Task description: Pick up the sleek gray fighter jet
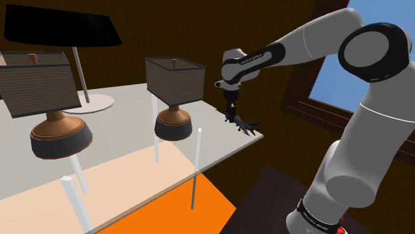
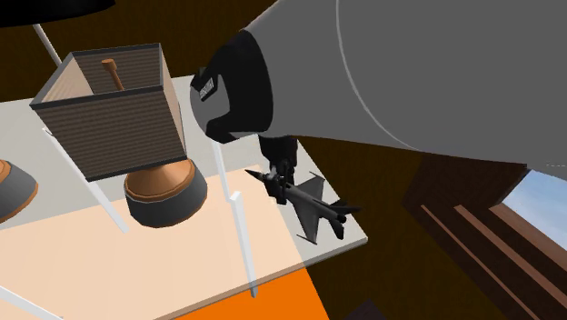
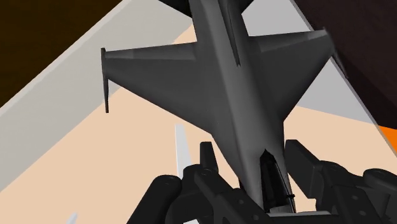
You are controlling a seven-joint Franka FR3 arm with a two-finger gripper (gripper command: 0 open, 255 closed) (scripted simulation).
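Franka arm reaches in from the right of the shoulder view, wrist pointed down over the table's near right corner. Gripper (image 1: 231, 110) sits at centre-right of that frame, directly above the fighter jet (image 1: 242, 123). The jet is dark gray, with swept wings, and is at the very corner of the table (image 1: 133, 154), close to the edge. In the second exterior view the jet (image 2: 311, 205) is just right of centre, nose up-left toward the gripper (image 2: 280, 173) and tail down-right toward the table corner. Wrist view: the black fingers (image 3: 207, 159) flank the forward fuselage at the cockpit, one to each side, open around the jet (image 3: 236, 95); the wings spread beyond the fingertips. Cannot tell whether the jet is clear of the tabletop or resting on it. The tabletop is pale and partly see-through, on thin white legs (image 1: 197, 166). A table lamp (image 1: 174, 93) with a brown square shade and a copper-and-dark round base stands near the jet, at centre of the shoulder view; in the second exterior view it is at upper left (image 2: 136, 127). A second lamp (image 1: 48, 100) of the same kind is at the shoulder view's left. Behind it is a black-shaded lamp (image 1: 63, 28) on a white foot. An orange floor patch (image 1: 203, 213) shows under the table. A window (image 1: 332, 73) with blue beyond is at upper right, behind the arm.
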